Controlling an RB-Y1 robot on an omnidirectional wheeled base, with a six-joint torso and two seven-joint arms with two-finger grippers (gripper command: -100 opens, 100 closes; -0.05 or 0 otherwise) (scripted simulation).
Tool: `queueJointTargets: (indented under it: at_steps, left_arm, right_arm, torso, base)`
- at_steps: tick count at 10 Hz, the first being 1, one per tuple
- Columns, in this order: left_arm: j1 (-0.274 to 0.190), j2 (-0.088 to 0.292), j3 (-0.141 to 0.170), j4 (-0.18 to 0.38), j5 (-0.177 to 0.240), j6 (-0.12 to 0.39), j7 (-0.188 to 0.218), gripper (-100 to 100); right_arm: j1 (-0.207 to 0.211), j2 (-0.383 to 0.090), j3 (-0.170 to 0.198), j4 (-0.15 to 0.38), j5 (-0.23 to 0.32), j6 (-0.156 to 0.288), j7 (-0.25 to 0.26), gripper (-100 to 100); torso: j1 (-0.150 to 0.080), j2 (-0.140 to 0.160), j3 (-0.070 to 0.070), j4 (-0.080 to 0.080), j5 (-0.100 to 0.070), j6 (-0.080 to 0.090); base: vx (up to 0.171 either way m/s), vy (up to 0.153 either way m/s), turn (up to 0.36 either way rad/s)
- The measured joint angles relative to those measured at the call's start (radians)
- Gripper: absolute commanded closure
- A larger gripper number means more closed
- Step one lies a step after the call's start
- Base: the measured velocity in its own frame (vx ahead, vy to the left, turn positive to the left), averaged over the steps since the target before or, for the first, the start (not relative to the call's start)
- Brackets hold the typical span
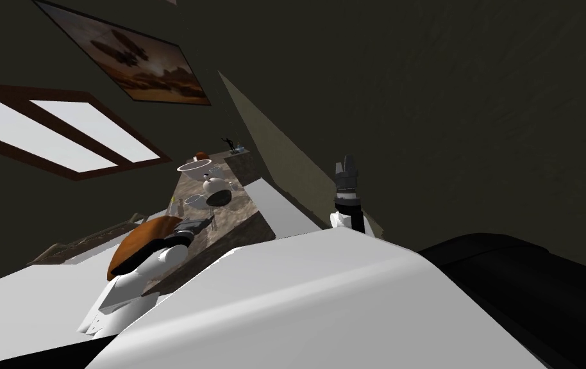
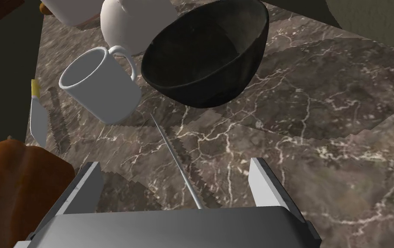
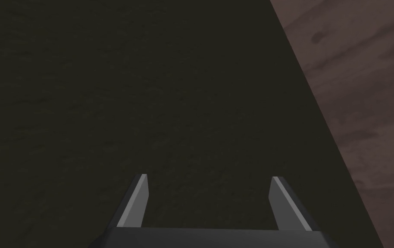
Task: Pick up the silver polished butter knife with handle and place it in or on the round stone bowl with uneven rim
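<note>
Straddling 1 knife, L jaws apart; 1 bowl, 1 mug.

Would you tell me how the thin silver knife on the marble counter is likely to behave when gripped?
The knife looks straight and very thin, so it is probably stiff and light. It lies flat on the marble counter, so the fingers of the open left gripper may struggle to catch it. Its smooth silver surface suggests it could slip.

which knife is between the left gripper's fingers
The thin silver knife, pointing toward the black bowl; the yellow-banded knife lies apart, near the white mug.
</note>
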Motion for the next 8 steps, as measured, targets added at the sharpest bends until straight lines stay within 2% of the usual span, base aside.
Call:
queueJointTargets:
  at_steps: [1, 3, 5, 6, 8]
  left_arm:
    - [0.007, 0.015, 0.022, 0.018, 0.017, 0.031, 0.032, -100]
    - [-0.010, 0.016, 0.038, 0.061, 0.010, 0.068, 0.086, -100]
    - [-0.014, 0.029, 0.050, 0.111, 0.024, 0.085, 0.125, -100]
    - [-0.017, 0.037, 0.069, 0.131, 0.026, 0.116, 0.157, -100]
    - [-0.020, 0.041, 0.083, 0.168, 0.029, 0.144, 0.206, -100]
  right_arm:
    - [0.000, 0.000, 0.000, 0.000, 0.000, 0.000, 0.000, 0]
    - [0.000, 0.000, 0.000, 0.000, 0.000, 0.000, 0.000, 0]
    - [0.000, 0.000, 0.000, 0.000, 0.000, 0.000, 0.000, 0]
    - [0.000, 0.000, 0.000, 0.000, 0.000, 0.000, 0.000, 0]
    - [0.000, 0.000, 0.000, 0.000, 0.000, 0.000, 0.000, 0]
  torso:
    - [-0.001, -0.001, -0.001, 0.000, 0.000, 0.000]
    - [0.001, -0.001, -0.001, 0.000, 0.000, 0.000]
    - [0.001, 0.000, 0.000, 0.000, 0.000, 0.000]
    - [0.000, -0.001, 0.000, 0.000, 0.000, 0.000]
    - [0.001, -0.001, 0.000, 0.000, 0.000, 0.000]
  base:
    - [0.063, -0.026, -0.023]
    - [0.057, -0.013, -0.038]
    - [0.057, -0.022, -0.062]
    - [0.057, -0.020, -0.020]
    - [0.073, -0.014, -0.052]
